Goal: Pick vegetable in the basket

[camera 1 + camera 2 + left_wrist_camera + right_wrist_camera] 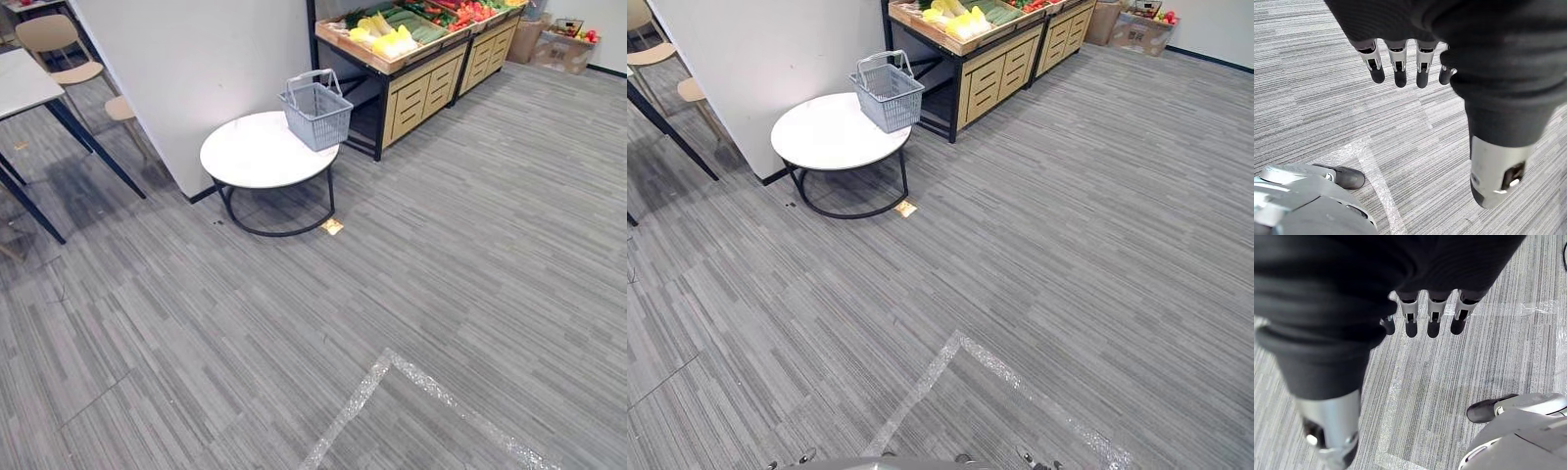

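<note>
**Both hands slack over floor; veg on stand, basket on table**

L side: the left hand [1400,68] is seen hanging over the carpet. Its fingers are held straight, side by side w/ small gaps, and its thumb [1496,171] is set apart; nothing is gripped. R side: the right hand [1432,318] is held the same way, fingers straight and loosely spaced, thumb [1327,435] off to one side, nothing pinched.

Under both hands grey striped floor [490,245] is seen, crossed by a shiny tape line [392,372] bent at a corner.

Further out, a round white table [257,152] on a black ring frame is placed beside a white partition wall [196,69], w/ a small yellow scrap [332,226] on the floor by its base. A grey mesh basket [316,113], handles raised, is set on the table's edge nearest the wooden produce stand [421,83].

The vegetables [390,41] are laid in the stand's top tray: yellow ones at the near end, then green, then red. They are well apart from both hands.

At the L edge, a dark-legged table [24,83] and beige chairs [59,44] are seen; a cardboard box [560,49] is set past the stand.
</note>
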`<state>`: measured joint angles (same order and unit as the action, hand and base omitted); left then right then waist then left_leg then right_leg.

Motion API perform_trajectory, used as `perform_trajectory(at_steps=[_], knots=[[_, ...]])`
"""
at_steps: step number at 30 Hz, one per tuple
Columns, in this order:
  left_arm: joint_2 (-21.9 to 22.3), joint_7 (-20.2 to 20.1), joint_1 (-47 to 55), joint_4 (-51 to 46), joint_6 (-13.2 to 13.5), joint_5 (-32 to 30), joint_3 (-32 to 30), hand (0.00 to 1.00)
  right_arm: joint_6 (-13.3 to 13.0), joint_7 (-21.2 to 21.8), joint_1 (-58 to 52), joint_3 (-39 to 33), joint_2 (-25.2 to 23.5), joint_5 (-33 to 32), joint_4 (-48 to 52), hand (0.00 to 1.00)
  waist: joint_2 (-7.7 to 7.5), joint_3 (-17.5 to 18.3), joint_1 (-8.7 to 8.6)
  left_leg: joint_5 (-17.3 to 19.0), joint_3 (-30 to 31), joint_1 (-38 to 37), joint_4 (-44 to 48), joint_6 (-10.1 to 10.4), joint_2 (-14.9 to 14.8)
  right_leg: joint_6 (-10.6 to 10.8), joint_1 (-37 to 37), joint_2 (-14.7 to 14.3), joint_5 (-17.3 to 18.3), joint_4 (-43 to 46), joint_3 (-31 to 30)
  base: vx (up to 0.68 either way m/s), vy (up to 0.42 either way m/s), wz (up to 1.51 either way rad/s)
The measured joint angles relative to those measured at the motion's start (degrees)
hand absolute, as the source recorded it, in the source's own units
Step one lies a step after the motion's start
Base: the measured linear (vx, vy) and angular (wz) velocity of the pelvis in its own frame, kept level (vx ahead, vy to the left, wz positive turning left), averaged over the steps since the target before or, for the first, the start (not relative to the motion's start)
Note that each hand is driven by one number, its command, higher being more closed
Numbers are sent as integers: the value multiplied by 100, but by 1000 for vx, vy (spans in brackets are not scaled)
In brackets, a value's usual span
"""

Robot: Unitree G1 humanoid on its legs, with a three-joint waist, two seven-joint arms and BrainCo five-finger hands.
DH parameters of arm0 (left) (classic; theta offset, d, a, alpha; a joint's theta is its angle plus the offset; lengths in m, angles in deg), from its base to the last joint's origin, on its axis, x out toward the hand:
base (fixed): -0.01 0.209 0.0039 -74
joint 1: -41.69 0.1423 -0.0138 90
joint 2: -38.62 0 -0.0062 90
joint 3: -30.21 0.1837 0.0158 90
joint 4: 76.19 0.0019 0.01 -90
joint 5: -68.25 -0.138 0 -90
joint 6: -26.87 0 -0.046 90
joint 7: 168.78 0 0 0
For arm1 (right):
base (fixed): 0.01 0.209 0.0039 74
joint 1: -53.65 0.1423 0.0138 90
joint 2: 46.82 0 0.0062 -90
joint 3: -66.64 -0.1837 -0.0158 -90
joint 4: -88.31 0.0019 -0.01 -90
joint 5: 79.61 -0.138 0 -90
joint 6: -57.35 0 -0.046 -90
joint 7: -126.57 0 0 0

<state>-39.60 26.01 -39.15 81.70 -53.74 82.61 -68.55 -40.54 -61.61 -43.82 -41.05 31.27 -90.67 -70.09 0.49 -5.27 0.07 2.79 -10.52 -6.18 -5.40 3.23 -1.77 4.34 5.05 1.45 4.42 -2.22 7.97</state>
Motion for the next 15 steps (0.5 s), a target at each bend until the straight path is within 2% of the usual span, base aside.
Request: perform_trajectory(at_steps=[6,15], knots=[[-50,-213,-53,52,-68,-207,15,0,8,116,3,-44,-2,-17,-4,0,10,-11,-1,0,-115,9,-2,-1,-14,-27,27,-30,-94,-165,-78,-9,-28,-9],[-77,-283,-100,56,-120,-218,81,0,16,225,13,-177,-12,-19,-11,0,20,-41,-3,0,-125,11,-3,-1,-14,-27,27,-33,-97,-177,-84,0,-3,0]])
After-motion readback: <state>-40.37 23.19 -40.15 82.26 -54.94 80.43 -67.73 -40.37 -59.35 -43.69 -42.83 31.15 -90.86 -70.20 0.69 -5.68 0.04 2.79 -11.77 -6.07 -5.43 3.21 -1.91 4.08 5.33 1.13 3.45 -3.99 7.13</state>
